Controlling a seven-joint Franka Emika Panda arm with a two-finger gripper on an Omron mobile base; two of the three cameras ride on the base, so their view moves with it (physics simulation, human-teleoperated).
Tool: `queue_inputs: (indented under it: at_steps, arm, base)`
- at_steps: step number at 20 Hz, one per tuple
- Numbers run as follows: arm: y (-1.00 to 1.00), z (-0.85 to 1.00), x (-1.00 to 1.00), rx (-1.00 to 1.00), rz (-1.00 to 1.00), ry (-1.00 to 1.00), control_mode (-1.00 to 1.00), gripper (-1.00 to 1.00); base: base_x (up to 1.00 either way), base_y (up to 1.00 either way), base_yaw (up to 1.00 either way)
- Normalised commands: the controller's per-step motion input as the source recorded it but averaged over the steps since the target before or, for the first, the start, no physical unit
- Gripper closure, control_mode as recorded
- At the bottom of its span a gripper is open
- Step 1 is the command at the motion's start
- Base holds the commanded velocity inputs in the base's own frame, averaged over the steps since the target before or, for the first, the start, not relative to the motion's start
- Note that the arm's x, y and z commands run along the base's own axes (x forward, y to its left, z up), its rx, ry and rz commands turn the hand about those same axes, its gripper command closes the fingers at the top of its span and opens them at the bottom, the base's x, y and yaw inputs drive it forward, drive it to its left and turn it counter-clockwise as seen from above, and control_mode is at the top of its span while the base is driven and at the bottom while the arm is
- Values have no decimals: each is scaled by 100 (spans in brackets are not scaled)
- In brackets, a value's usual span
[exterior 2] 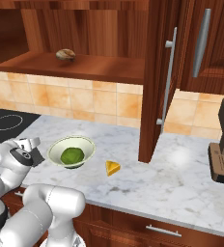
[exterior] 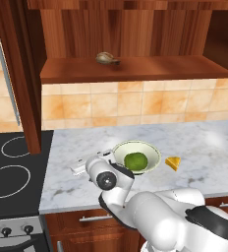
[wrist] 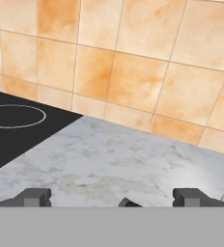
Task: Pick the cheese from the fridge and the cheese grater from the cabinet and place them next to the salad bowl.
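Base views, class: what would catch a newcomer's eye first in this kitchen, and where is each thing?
The salad bowl with its green ball sits mid-counter, and the cheese wedge lies on the marble to its right, apart from it. Above, a brown rounded lump rests on the cabinet shelf. The white arm's pincer hovers open over the counter, left of the bowl beside the black stovetop.

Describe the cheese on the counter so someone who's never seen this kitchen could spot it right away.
Find the white marble counter under the open wooden cabinet. A pale bowl with a green ball of salad sits on it, and the cheese lies just right of that bowl, apart from it. It is a small yellow-orange wedge.
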Motion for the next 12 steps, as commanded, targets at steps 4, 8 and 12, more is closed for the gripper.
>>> queue_inputs:
  at_steps: [4,8,12]
  arm:
    - [0,0,1,0,0,0,-100,-100]
    - [0,0,0,0,0,0,-100,-100]
    - [0,0,0,0,0,0,-100,-100]
  base:
    - [0,0,0]
    - [0,0,0]
    - [0,0,0]
